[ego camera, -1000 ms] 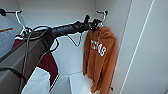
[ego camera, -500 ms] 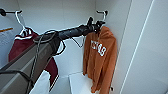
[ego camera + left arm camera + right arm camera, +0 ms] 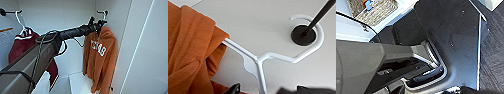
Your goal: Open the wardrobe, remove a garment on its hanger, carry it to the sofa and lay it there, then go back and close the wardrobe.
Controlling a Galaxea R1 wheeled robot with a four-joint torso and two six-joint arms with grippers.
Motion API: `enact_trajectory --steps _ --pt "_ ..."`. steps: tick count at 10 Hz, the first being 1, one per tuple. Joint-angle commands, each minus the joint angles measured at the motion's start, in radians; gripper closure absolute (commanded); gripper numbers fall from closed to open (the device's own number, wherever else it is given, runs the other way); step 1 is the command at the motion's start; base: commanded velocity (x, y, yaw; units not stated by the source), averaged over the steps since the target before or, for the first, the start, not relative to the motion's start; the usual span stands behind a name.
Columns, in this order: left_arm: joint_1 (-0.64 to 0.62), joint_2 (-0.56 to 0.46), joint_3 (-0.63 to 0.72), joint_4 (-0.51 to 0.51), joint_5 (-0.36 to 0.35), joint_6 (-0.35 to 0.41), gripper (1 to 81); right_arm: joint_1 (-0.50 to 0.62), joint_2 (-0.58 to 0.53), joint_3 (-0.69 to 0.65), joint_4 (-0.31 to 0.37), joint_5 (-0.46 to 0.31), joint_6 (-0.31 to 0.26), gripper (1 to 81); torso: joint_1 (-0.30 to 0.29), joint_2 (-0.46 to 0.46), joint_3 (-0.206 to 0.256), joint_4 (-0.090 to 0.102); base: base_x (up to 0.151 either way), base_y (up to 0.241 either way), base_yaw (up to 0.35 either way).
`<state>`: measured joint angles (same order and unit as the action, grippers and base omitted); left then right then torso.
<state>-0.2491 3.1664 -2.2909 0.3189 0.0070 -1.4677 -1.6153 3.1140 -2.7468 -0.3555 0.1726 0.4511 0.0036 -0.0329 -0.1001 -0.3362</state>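
Note:
The wardrobe (image 3: 140, 50) stands open, its white inside in front of me. The garment (image 3: 100, 57), a burnt-orange hoodie with white lettering, hangs at the right on the hanger (image 3: 268, 56), a thin white one. The hanger's hook curls around a black peg (image 3: 303, 35). My left arm reaches across to the top of the hoodie, with the left gripper (image 3: 97, 25) just under the peg. In the left wrist view the left gripper (image 3: 261, 88) is open, its dark fingertips (image 3: 234, 88) on either side of the hanger's neck, and orange cloth (image 3: 190, 50) lies close beside it.
A maroon-and-white garment (image 3: 22, 47) hangs on its own white hanger (image 3: 18, 20) at the wardrobe's left. A white shelf (image 3: 80, 82) lies below the hoodie. The right wrist view looks down on my dark base (image 3: 453, 37) and grey carpet (image 3: 493, 62).
My left arm has shifted only slightly at the hanger. The orange hoodie hangs where it was.

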Motion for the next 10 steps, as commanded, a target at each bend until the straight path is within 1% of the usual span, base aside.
enact_trajectory --steps 1,2,4,5,6,9,10 --pt "-0.203 0.038 -0.030 0.051 -0.070 0.001 1.0 0.021 0.014 0.009 0.006 -0.045 -0.005 1.0 0.000 0.000 0.000 0.000 0.000 0.000 0.000" --pt "-0.203 0.054 -0.047 0.090 -0.079 0.001 1.0 0.021 0.014 0.009 0.009 -0.045 -0.005 1.0 0.000 0.000 0.000 0.000 0.000 0.000 0.000" --pt "-0.206 0.063 -0.119 0.124 -0.133 0.001 1.0 0.019 0.014 0.009 0.015 -0.045 -0.005 1.0 0.000 0.000 0.000 0.000 0.000 0.000 0.000" --pt "-0.207 0.063 -0.125 0.141 -0.140 0.001 1.0 0.019 0.014 0.009 0.020 -0.045 -0.005 1.0 0.000 0.000 0.000 0.000 0.000 0.000 0.000" --pt "-0.207 0.063 -0.128 0.158 -0.174 0.001 1.0 0.019 0.014 0.009 0.020 -0.045 -0.005 1.0 0.000 0.000 0.000 0.000 0.000 0.000 0.000" --pt "-0.207 0.063 -0.107 0.161 -0.199 0.000 1.0 0.019 0.014 0.009 0.020 -0.042 -0.005 1.0 0.000 0.000 0.000 0.000 0.000 0.000 0.000" --pt "-0.207 0.063 -0.078 0.166 -0.222 0.000 1.0 0.019 0.014 0.009 0.020 -0.044 -0.005 1.0 0.000 0.000 0.000 0.000 0.000 0.000 0.000"
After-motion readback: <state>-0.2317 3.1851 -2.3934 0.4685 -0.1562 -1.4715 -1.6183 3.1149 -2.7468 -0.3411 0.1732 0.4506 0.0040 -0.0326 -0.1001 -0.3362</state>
